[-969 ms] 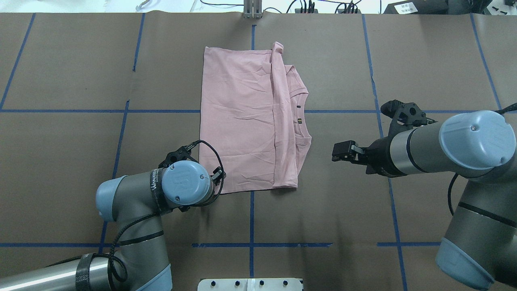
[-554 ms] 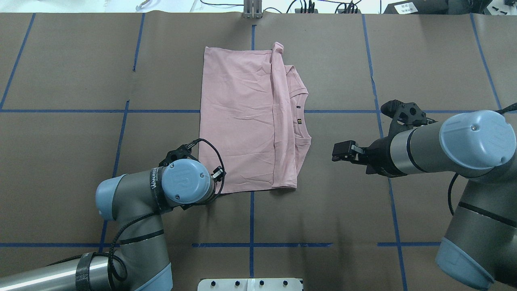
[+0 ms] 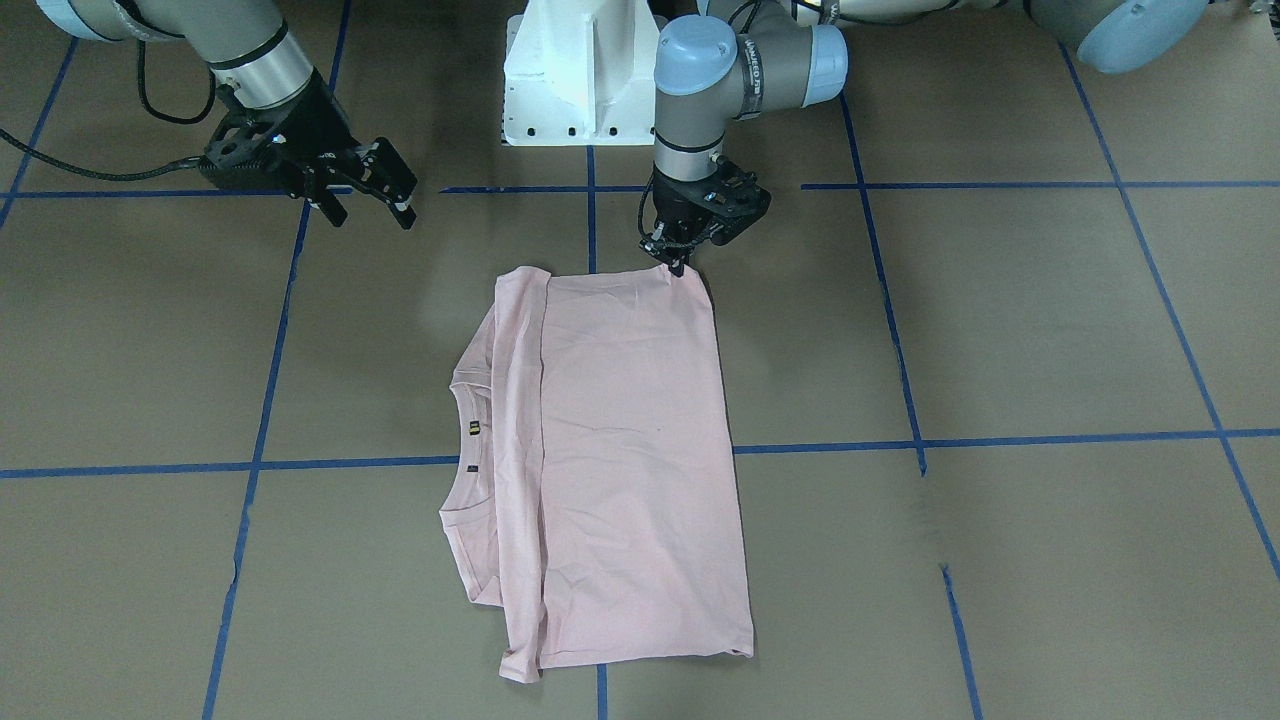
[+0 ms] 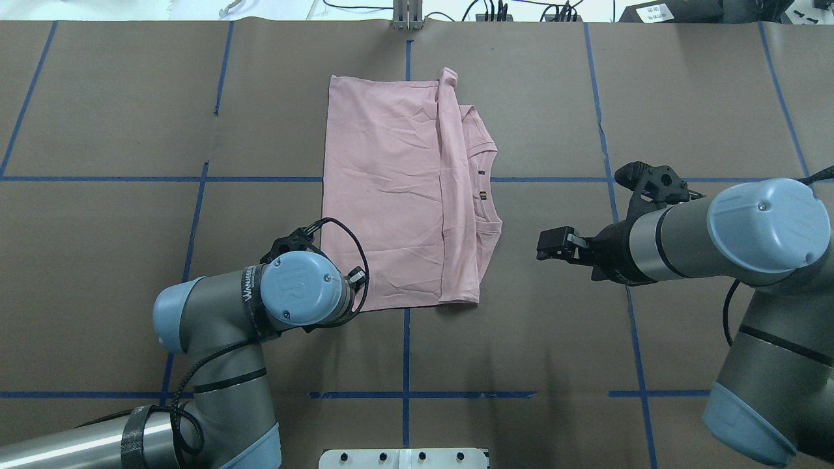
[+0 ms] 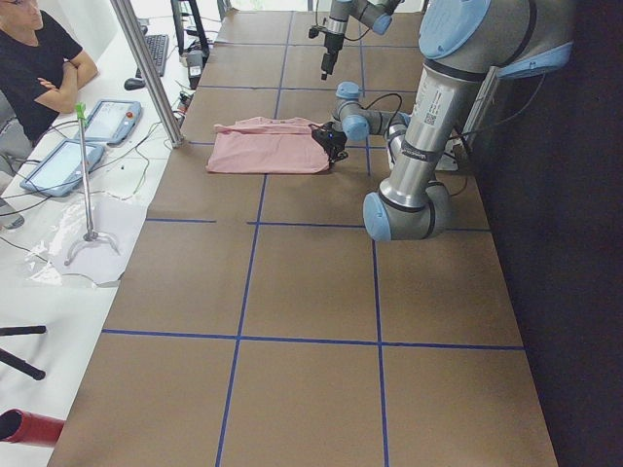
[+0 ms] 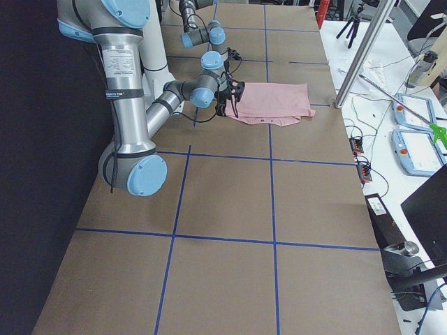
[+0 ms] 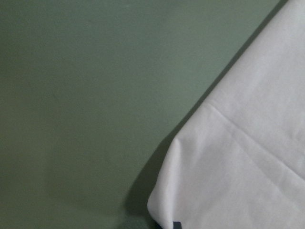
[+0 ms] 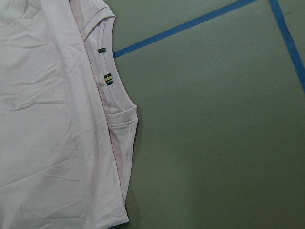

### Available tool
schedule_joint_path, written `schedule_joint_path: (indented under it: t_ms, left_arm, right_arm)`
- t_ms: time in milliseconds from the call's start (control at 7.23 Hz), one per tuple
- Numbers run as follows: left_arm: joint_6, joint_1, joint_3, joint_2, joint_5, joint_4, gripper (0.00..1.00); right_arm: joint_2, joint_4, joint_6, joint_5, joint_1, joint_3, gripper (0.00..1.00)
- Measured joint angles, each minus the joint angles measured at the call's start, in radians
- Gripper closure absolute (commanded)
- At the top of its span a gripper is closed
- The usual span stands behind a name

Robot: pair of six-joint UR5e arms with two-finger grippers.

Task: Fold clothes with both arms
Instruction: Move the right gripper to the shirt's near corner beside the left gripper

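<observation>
The pale pink T-shirt (image 4: 384, 195) lies flat mid-table, folded lengthwise, plain side up, its collar and small labels (image 4: 483, 195) towards my right arm. It also shows in the front view (image 3: 630, 450). My left gripper (image 3: 678, 262) points straight down with its tips at the shirt's near corner; it is shut on the cloth. In the overhead view it is hidden under its wrist (image 4: 301, 296). The left wrist view shows only that corner (image 7: 248, 167). My right gripper (image 3: 375, 215) is open and empty, held above the table to the right of the collar (image 8: 114, 119).
Blue tape lines (image 4: 405, 352) cross the brown table. The white pedestal base (image 3: 580, 70) stands at the near edge. A seated person (image 5: 39, 58) and tablets (image 5: 107, 122) are beyond the far edge, with a metal pole (image 5: 146, 68) at that edge.
My left wrist has shifted slightly forward towards the shirt's near corner. The right arm and the shirt have not moved.
</observation>
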State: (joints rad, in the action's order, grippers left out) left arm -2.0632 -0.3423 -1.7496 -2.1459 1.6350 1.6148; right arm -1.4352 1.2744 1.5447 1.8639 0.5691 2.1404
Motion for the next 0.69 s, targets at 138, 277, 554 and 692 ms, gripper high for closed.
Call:
schedule_joint_path:
  t_ms: [138,277,554,692]
  left_arm:
    - [0.000,-0.002,-0.002,-0.001,0.000,-0.002,1.00]
    - [0.001,-0.003,-0.004,-0.002,0.000,-0.007,1.00]
    - [0.003,-0.005,-0.006,-0.003,0.000,-0.013,1.00]
    - [0.004,-0.006,-0.007,-0.003,0.001,-0.013,1.00]
  right_arm:
    - [0.000,0.000,0.001,0.000,-0.002,0.000,0.00]
    - [0.004,0.000,0.020,-0.002,-0.013,-0.005,0.00]
    - [0.076,0.044,0.150,-0.059,-0.085,-0.053,0.00]
    - [0.158,0.121,0.212,-0.087,-0.117,-0.093,0.00]
